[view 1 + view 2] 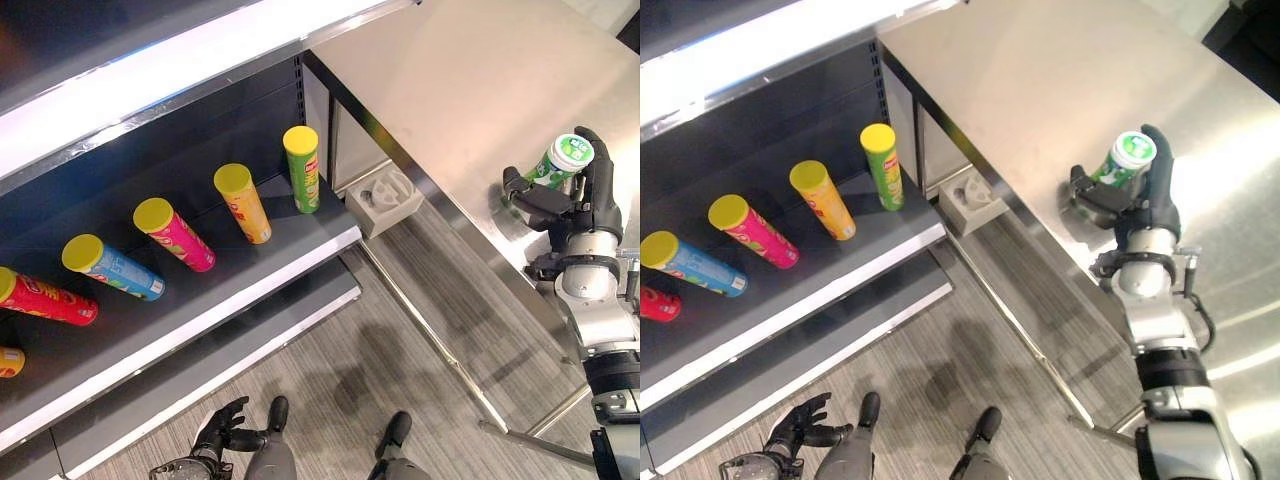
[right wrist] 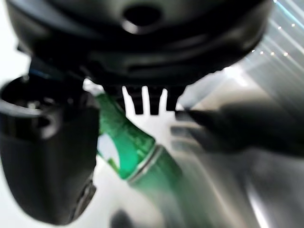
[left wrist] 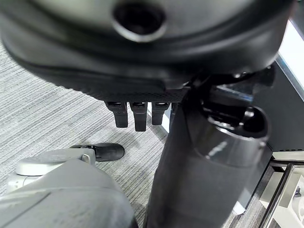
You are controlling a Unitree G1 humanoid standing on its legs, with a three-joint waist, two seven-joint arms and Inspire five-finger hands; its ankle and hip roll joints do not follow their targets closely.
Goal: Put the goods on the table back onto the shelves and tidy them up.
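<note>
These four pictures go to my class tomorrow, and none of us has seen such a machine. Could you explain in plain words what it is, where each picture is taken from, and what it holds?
It is a humanoid robot with two arms ending in dark hands. The two wide pictures come from a stereo camera on its head, looking down. The two close pictures come from cameras on its wrists.

The right hand is open round a green can with a white lid standing on the steel table. Its wrist view shows the same can past the fingers.

The left hand hangs low over the floor, relaxed, holding nothing.

On the dark shelf stands a row of tubes with yellow lids: green, orange, pink, blue and red.
</note>
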